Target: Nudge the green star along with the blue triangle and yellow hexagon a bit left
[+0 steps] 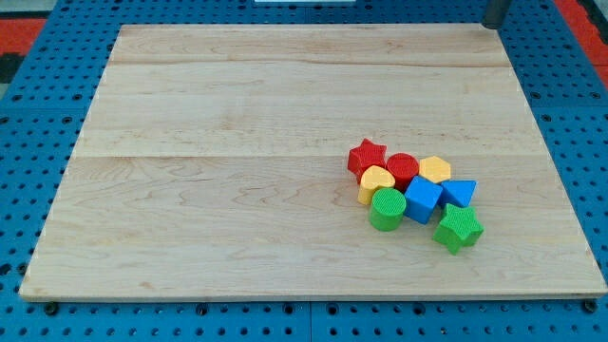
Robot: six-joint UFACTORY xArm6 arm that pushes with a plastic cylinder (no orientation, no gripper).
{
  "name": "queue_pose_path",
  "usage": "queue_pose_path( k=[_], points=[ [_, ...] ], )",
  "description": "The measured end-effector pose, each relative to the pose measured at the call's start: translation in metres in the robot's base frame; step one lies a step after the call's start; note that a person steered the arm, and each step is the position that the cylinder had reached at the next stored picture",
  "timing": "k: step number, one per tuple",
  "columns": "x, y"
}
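My tip sits at the counter's top right edge, far from all blocks; no pincer shows. The blue cube and green cylinder crowd left of the green star.

A pale wooden tabletop fills most of the frame, lying on a blue pegboard that shows around its edges. In the lower right of the frame sits a tight cluster: a red star at its upper left, a red cylinder just right of it, a yellow heart below the star, a green cylinder under the heart, and a blue cube beside that cylinder.
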State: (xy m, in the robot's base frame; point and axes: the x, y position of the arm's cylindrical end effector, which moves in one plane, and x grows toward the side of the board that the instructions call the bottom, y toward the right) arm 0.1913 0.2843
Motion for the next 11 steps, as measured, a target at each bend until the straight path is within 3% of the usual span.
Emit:
queue_pose_path(
  k=[3,4,5,6,7,8,9,11],
  points=[
    [0.001,0.0],
    [0.023,0.016],
    [0.102,0.041],
    [0.233,0.046],
    [0.314,0.03],
    [0.35,-0.032],
    [0.344,-0.104],
    [0.302,-0.132]
  ],
)
